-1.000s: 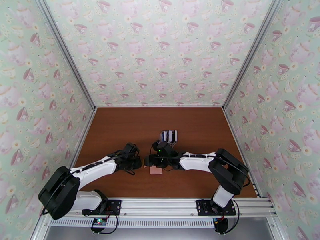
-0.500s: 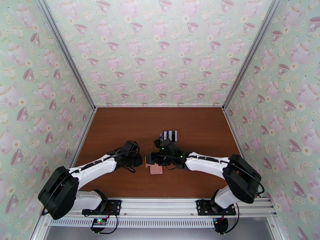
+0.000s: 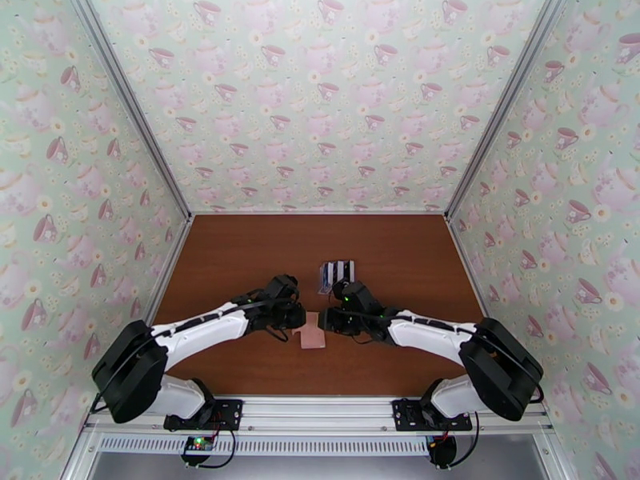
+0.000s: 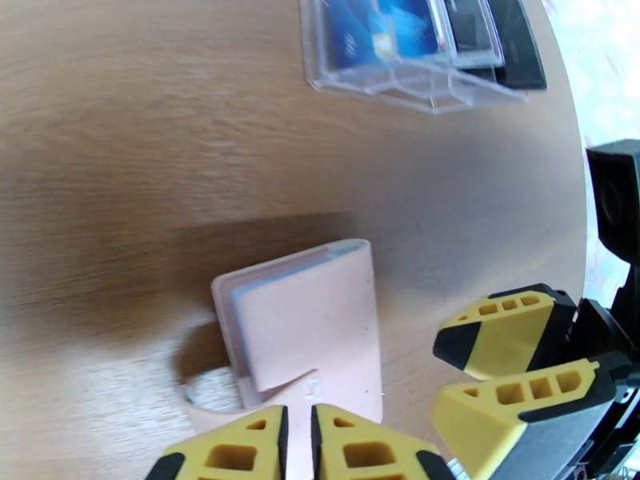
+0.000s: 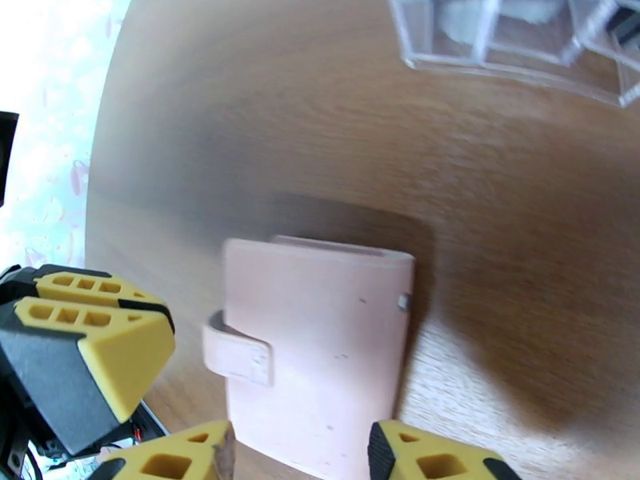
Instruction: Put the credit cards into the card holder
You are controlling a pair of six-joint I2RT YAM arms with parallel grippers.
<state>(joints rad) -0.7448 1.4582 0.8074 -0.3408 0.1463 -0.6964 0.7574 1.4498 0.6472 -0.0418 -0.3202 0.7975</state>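
Left arm reaches low toward the middle, its gripper (image 3: 296, 319) pressed together just left of the folded pink card holder (image 3: 310, 338) on the near-middle table (image 3: 240, 258), right gripper (image 3: 326, 320) spread just right of it, credit cards (image 4: 384, 30) farther back in a clear rack (image 4: 416, 86), print too blurry to read.
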